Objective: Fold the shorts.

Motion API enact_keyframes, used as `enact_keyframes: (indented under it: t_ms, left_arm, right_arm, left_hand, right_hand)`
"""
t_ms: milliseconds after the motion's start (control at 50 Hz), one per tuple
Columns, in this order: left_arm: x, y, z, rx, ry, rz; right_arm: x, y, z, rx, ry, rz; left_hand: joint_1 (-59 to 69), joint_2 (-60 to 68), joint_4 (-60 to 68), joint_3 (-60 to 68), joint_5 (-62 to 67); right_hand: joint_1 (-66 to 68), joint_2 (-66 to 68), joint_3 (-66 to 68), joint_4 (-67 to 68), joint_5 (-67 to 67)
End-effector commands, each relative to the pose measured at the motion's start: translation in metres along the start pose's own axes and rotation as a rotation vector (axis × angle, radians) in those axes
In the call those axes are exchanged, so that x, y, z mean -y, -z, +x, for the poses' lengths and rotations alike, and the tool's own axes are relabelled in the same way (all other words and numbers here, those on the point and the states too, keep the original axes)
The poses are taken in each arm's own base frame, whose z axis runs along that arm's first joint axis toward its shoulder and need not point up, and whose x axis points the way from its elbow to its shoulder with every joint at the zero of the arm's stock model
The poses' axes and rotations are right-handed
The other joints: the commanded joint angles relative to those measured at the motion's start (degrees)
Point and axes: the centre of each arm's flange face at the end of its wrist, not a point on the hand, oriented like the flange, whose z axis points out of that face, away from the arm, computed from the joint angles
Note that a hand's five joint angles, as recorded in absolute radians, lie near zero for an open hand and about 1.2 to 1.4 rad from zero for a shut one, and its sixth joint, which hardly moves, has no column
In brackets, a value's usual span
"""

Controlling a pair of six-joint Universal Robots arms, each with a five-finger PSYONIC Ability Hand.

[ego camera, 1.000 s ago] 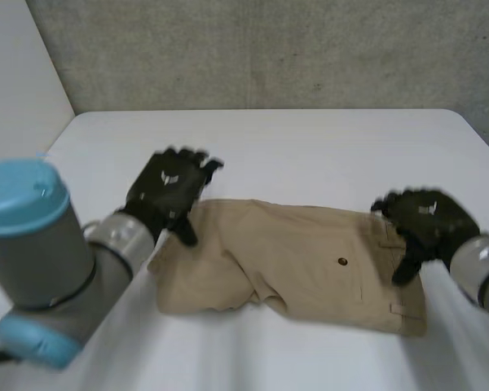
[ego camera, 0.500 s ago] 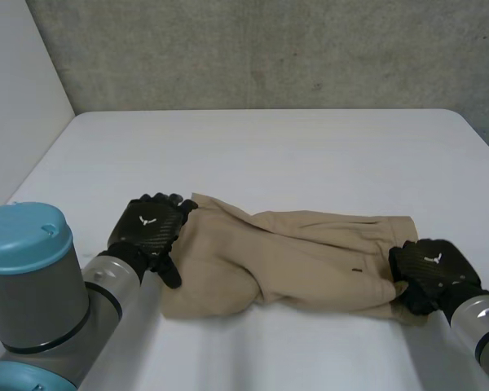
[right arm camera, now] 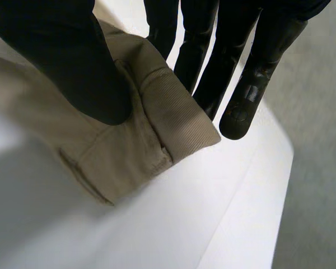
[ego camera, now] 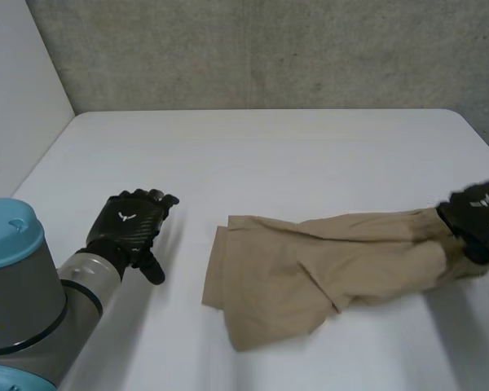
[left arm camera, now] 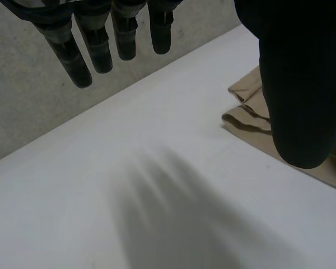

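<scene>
The tan shorts [ego camera: 310, 261] lie crumpled and stretched out across the white table, from the middle towards the right edge. My right hand [ego camera: 477, 216] holds their waistband end at the far right. In the right wrist view the thumb [right arm camera: 73, 61] presses the waistband [right arm camera: 157, 129] against the fingers behind it. My left hand [ego camera: 130, 224] hovers over bare table to the left of the shorts, apart from them, with its fingers [left arm camera: 101, 50] straight and nothing in it. Beside its thumb lies the leg end of the shorts [left arm camera: 252, 106].
The white table [ego camera: 269, 155] runs back to a grey wall. My left arm, with its light-blue cap [ego camera: 8, 236], stands at the front left. The table's right edge lies beyond my right hand.
My right hand closed on the waistband and dragged the shorts to the right. My left hand came off the cloth and drew back to the left.
</scene>
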Motion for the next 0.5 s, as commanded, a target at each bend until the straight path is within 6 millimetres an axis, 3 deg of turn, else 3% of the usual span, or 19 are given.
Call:
enact_keyframes:
  t_ms: [20, 40, 60, 120, 140, 200, 260, 320, 340, 380, 440, 500]
  left_arm:
    - [0.0, -0.001, -0.002, 0.004, 0.002, 0.0]
    - [0.0, -0.001, -0.002, 0.004, 0.002, 0.003]
    - [0.001, 0.0, -0.002, 0.003, 0.002, 0.004]
    - [0.005, 0.001, -0.002, 0.004, 0.001, 0.02]
    - [0.006, 0.002, -0.002, 0.004, 0.001, 0.022]
    - [0.009, 0.003, -0.002, 0.005, 0.0, 0.034]
    - [0.012, 0.004, -0.003, 0.012, 0.002, 0.045]
    - [0.014, 0.004, -0.006, 0.02, 0.003, 0.053]
    - [0.016, 0.003, -0.007, 0.026, 0.004, 0.058]
    - [0.018, 0.002, -0.008, 0.028, 0.004, 0.063]
    - [0.022, 0.0, -0.012, 0.041, 0.006, 0.078]
    - [0.032, -0.003, -0.016, 0.052, 0.007, 0.108]
  right_arm:
    - [0.072, 0.016, -0.025, 0.047, 0.103, 0.231]
    - [0.081, 0.019, -0.033, 0.066, 0.12, 0.262]
    - [0.099, 0.025, -0.055, 0.117, 0.157, 0.325]
    - [0.121, 0.033, -0.092, 0.207, 0.203, 0.404]
    - [0.13, 0.039, -0.116, 0.272, 0.23, 0.446]
    - [0.136, 0.045, -0.148, 0.366, 0.264, 0.488]
    - [0.129, 0.047, -0.199, 0.52, 0.304, 0.515]
    - [0.123, 0.046, -0.217, 0.607, 0.303, 0.536]
    - [0.121, 0.047, -0.223, 0.65, 0.297, 0.552]
    - [0.122, 0.049, -0.224, 0.674, 0.282, 0.565]
    - [0.127, 0.052, -0.221, 0.686, 0.22, 0.565]
    - [0.139, 0.049, -0.201, 0.65, 0.086, 0.572]
  left_hand:
    - [-0.5, -1.1, -1.2, -1.7, -2.2]
    - [-0.6, -1.3, -1.4, -1.9, -2.4]
    - [-0.6, -1.3, -1.4, -1.9, -2.4]
    - [-1.0, -1.6, -1.7, -2.2, -2.8]
    - [-1.0, -1.6, -1.7, -2.2, -2.8]
    - [-1.0, -1.6, -1.7, -2.2, -2.8]
    - [-1.0, -1.6, -1.7, -2.2, -2.8]
    - [-1.0, -1.6, -1.7, -2.2, -2.8]
    - [-1.0, -1.6, -1.7, -2.2, -2.8]
    - [-1.0, -1.6, -1.7, -2.2, -2.8]
    - [-1.0, -1.6, -1.7, -2.2, -2.8]
    - [-0.8, -1.5, -1.5, -2.0, -2.6]
  right_hand:
    - [24.6, 12.3, 12.5, 11.8, 16.5]
    - [24.6, 12.3, 12.5, 11.8, 16.5]
    - [24.6, 12.3, 12.5, 11.8, 16.5]
    - [24.6, 12.3, 12.5, 11.8, 16.5]
    - [24.6, 12.3, 12.5, 11.8, 16.5]
    - [24.6, 12.3, 12.5, 11.8, 16.5]
    - [24.6, 12.3, 12.5, 11.8, 16.5]
    - [-3.5, -15.8, -15.6, -16.3, -11.6]
    - [-24.3, -36.5, -36.3, -37.1, -32.4]
    - [-45.4, -57.7, -57.5, -58.2, -53.5]
    - [-45.4, -57.7, -57.5, -58.2, -53.5]
    - [-45.4, -57.7, -57.5, -58.2, -53.5]
